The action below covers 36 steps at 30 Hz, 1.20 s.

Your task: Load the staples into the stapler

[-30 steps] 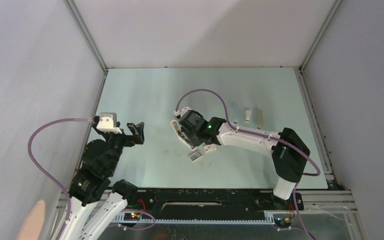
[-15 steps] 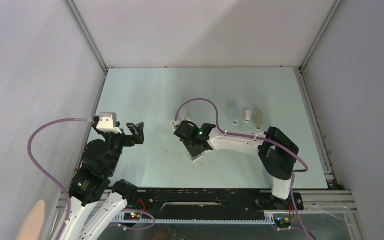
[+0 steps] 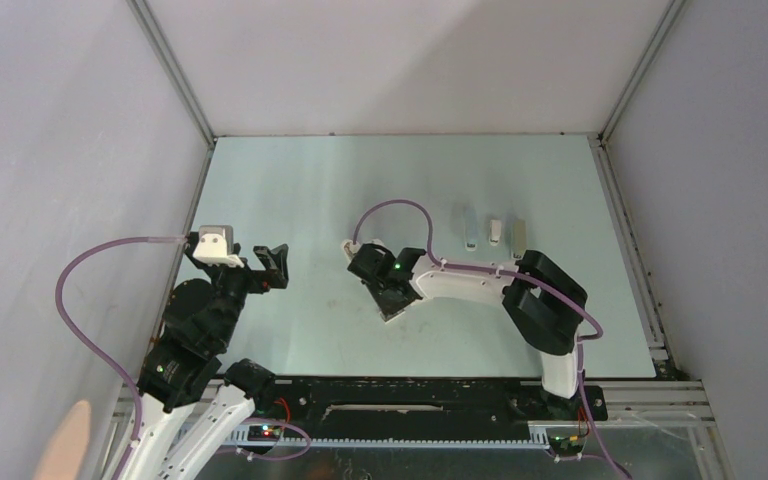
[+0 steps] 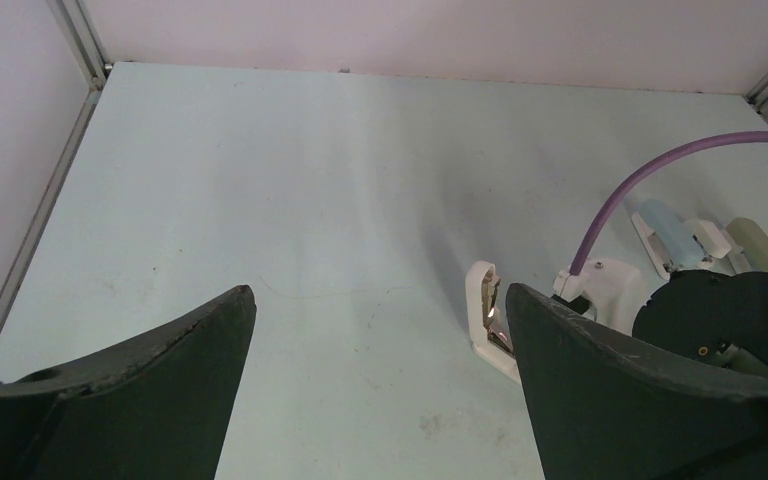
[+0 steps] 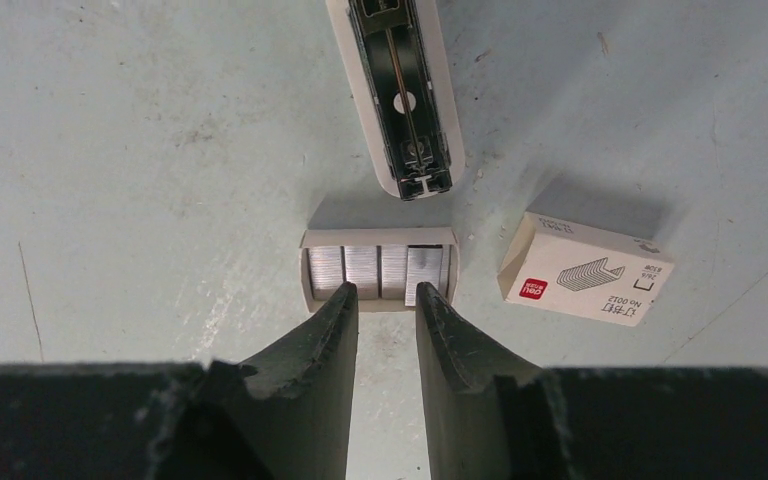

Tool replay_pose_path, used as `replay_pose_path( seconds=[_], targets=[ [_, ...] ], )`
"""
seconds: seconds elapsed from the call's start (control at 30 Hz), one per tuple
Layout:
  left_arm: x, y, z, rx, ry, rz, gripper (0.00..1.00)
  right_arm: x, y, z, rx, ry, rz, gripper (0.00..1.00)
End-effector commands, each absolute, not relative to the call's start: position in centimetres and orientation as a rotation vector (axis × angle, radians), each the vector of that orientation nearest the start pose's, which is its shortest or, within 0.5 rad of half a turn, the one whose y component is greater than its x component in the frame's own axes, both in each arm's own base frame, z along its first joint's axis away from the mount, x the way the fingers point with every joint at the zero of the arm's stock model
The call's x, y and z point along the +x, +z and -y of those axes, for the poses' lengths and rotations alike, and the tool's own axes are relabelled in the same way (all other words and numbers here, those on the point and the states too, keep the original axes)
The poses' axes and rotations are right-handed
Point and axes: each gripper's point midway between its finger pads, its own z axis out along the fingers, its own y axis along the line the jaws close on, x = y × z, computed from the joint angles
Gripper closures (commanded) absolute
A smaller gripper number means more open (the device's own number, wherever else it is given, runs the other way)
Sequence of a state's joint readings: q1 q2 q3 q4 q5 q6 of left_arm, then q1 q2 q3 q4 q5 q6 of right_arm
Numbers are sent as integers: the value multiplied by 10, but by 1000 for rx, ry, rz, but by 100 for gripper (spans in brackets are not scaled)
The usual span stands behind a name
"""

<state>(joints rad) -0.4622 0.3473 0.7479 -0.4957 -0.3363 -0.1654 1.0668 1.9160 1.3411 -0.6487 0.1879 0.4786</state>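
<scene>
Right wrist view: the bench (image 5: 110, 150) is seen carrying the stapler (image 5: 400, 100), laid open with its magazine bared and no strip made out inside. Just beside its end a white tray (image 5: 380, 238) holds the staples (image 5: 362, 270). The right pincer (image 5: 382, 295) is narrowly parted at the tray's near edge, gripping nothing. The left pincer (image 4: 378, 292) is spread wide, idle. Picking and loading are judged undone.

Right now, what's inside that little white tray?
Silvery staples in strips side by side fill the tray. Fingertips of the right gripper cover their near ends; anything underneath is hidden.
</scene>
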Motion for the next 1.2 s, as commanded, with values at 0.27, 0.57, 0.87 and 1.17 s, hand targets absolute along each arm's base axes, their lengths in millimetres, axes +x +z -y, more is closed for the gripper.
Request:
replay_pose_path(
  seconds=[0.27, 0.57, 0.87, 1.17],
  targets=[
    [215, 290, 50, -5, -200, -1657, 2, 220, 31, -343, -683, 144, -2636, 69],
    [214, 291, 49, -7, -200, -1654, 2, 224, 26, -341, -673, 129, -2645, 69],
    [214, 290, 49, -7, -199, -1654, 2, 225, 19, -341, -671, 124, -2656, 70],
    [214, 290, 49, -5, -199, -1655, 2, 222, 16, -339, -676, 116, -2669, 77]
  ],
)
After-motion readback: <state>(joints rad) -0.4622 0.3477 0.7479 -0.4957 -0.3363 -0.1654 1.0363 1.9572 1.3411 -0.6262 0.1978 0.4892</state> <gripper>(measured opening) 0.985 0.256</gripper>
